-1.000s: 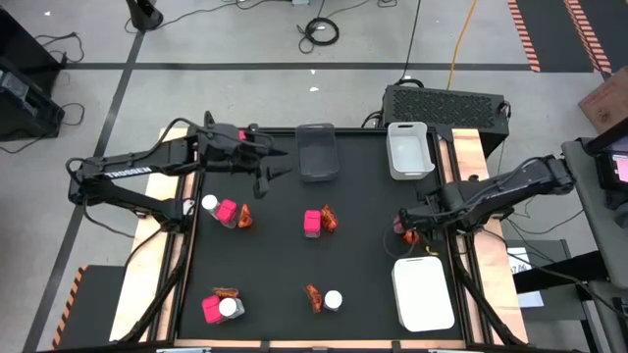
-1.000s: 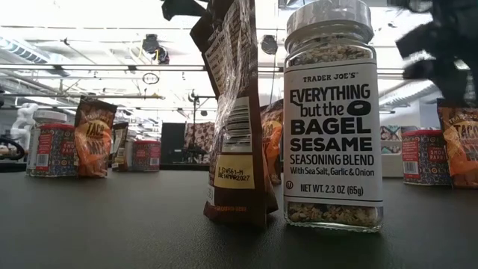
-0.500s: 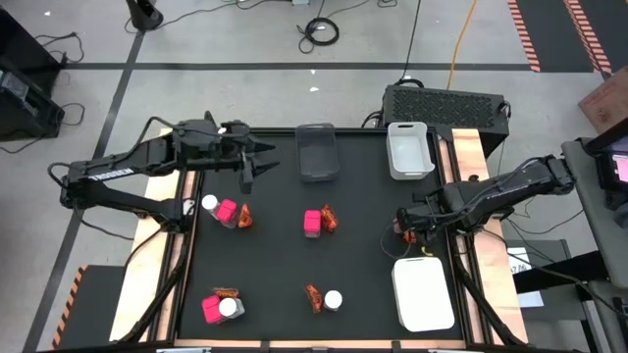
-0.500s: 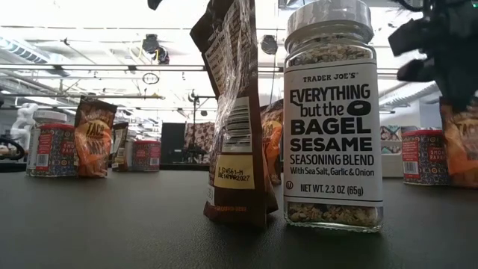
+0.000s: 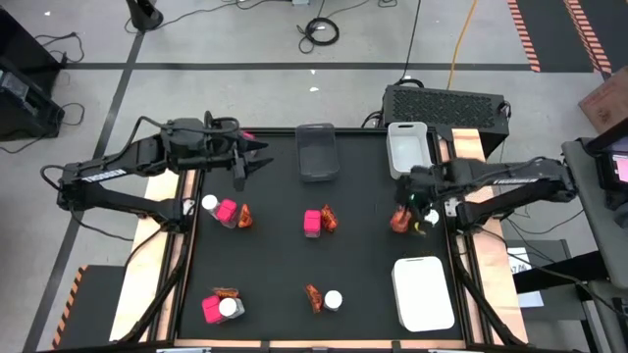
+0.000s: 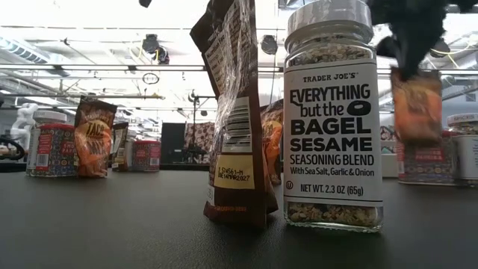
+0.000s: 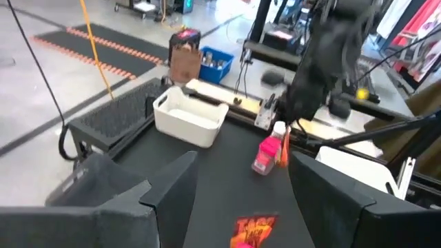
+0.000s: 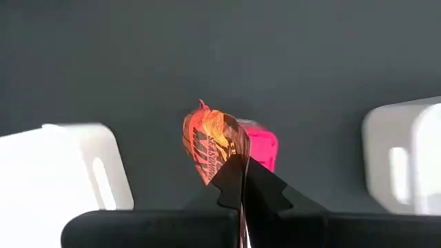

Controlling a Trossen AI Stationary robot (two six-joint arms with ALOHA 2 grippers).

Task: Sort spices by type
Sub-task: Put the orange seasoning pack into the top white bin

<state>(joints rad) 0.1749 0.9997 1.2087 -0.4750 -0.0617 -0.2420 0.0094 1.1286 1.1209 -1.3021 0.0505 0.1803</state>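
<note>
My right gripper (image 5: 408, 210) is shut on an orange-red sachet (image 5: 398, 221), hanging near the table's right edge between the two white bins. In the low view the sachet (image 6: 417, 104) hangs above a pink pack (image 6: 418, 161), beside a white-lidded jar (image 6: 467, 146). In the right wrist view the sachet (image 8: 210, 141) is in front of the pink pack (image 8: 263, 148). My left gripper (image 5: 249, 159) is open, empty and raised near the far left, beside the grey tray (image 5: 317, 152). Other spices stand in groups: a jar (image 5: 210, 204), a pink pack (image 5: 312, 223), a sachet (image 5: 313, 296). My right gripper pinches the sachet's top edge (image 8: 229, 160) between its two fingertips, coming from above and pointing down. The sachet hangs below the fingers, upright and lifted clear of the table and of the pink pack under it.
One white bin (image 5: 410, 149) sits at the far right and another (image 5: 424, 292) at the near right. More spices stand near the left (image 5: 227, 212) and the near edge (image 5: 221, 307). A jar (image 6: 332, 112) and a sachet (image 6: 235, 112) fill the low view's foreground.
My right gripper has risen and moved a little toward the far edge, lifting the sachet clear of the table beside the pink pack. My left gripper has drawn back toward the table's left edge, away from the grey tray, staying open.
</note>
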